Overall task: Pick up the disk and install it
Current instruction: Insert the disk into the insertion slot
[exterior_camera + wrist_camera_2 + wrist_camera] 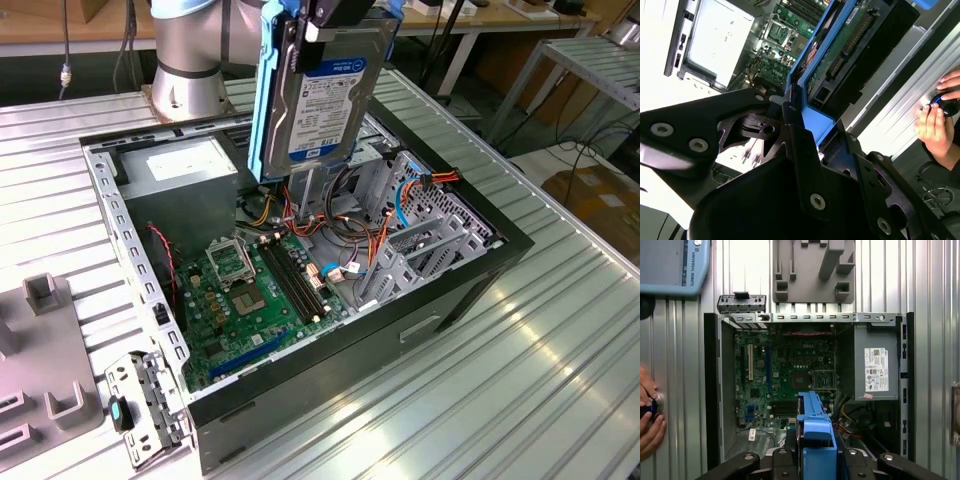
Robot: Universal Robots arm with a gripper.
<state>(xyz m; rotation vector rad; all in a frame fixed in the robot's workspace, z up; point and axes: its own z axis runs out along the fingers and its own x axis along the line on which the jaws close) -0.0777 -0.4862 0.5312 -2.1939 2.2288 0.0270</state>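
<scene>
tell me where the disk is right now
In the exterior view the disk hangs in the gripper, top centre, above the open computer case and its green circuit board.

silver disk (325, 100), blue frame (263, 110), green motherboard (240, 310)

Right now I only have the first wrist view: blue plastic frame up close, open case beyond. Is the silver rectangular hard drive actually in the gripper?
Observer: Yes. In the exterior view the gripper clamps the silver rectangular hard drive by its top end.
Operator: Inside the case yet?
Observer: No. It hangs upright over the open black computer case, not yet seated.
Operator: Tilted?
Observer: Slightly, in the exterior view.
</scene>
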